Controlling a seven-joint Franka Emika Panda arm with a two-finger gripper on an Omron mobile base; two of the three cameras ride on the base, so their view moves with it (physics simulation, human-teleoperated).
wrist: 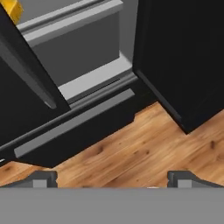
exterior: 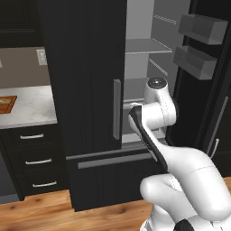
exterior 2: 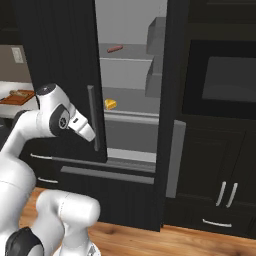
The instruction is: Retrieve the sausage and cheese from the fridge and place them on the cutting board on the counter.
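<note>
Two items to fetch, both inside the fridge, right door swung open. Sausage lies on an upper shelf, upper centre of the right base view; cheese sits on the shelf below, centre of that frame, near the left door's edge. Cutting board waits at far left of the left base view on the counter, well apart from the fridge.

Gripper has its jaws spread wide, nothing between them; the hand view looks down at the wood floor and the bottom drawer.

Handling, my guess: sausage is stiff, light, round, so may roll; pinch across its middle. Cheese is small, firm, w/ sloped faces; take it across the two flat sides, not the taper.

Views differ: right base view shows both foods; hand view catches just a yellow corner of the cheese at upper left; left base view gives the door bins and the board closer up.
</note>
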